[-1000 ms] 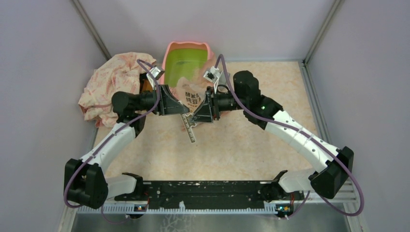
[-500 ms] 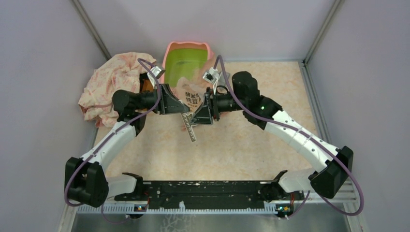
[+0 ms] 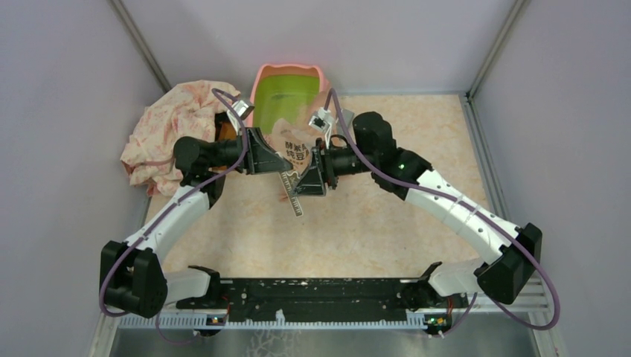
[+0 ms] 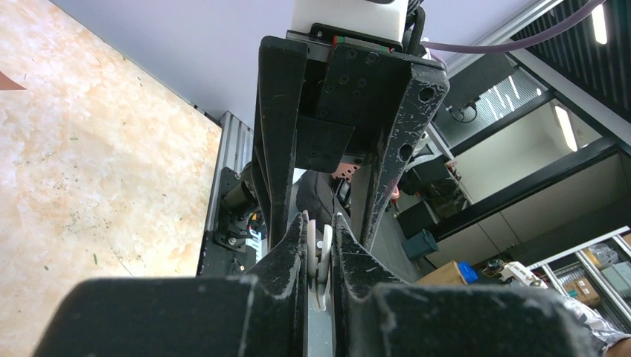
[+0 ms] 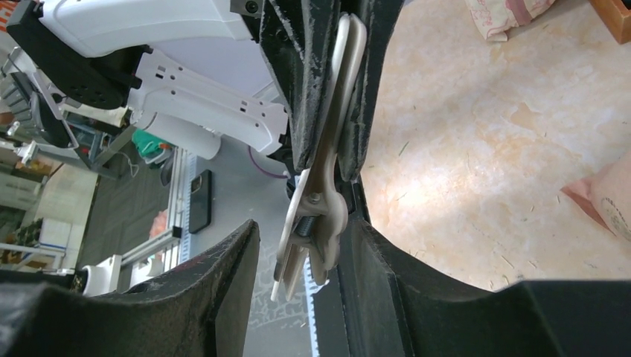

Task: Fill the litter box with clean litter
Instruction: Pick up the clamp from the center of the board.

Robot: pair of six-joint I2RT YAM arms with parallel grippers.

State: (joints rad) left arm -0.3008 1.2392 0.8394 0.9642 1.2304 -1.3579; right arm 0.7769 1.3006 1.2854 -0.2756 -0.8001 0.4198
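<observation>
The litter box (image 3: 285,91), pink-rimmed and lime green inside, stands at the back of the table. The peach litter bag (image 3: 295,143) leans against its front; the clean litter itself is hidden. A long pale bag clip (image 3: 292,195) hangs between the two grippers just in front of the bag. My left gripper (image 3: 281,164) (image 4: 320,232) is shut on one end of the clip (image 4: 321,253). My right gripper (image 3: 300,180) (image 5: 305,227) straddles the clip (image 5: 318,216) with its jaws apart: the clip lies against one finger, with a gap to the other finger (image 5: 223,286).
A crumpled pink-patterned cloth (image 3: 171,130) lies at the back left beside a wooden object (image 5: 615,16). A corner of the bag (image 5: 604,202) shows on the marbled tabletop (image 3: 357,223). Pale lavender walls enclose the table on three sides.
The right gripper's jaws have spread away from the clip, and the right arm has edged slightly left. The left gripper keeps its hold and has hardly moved.
</observation>
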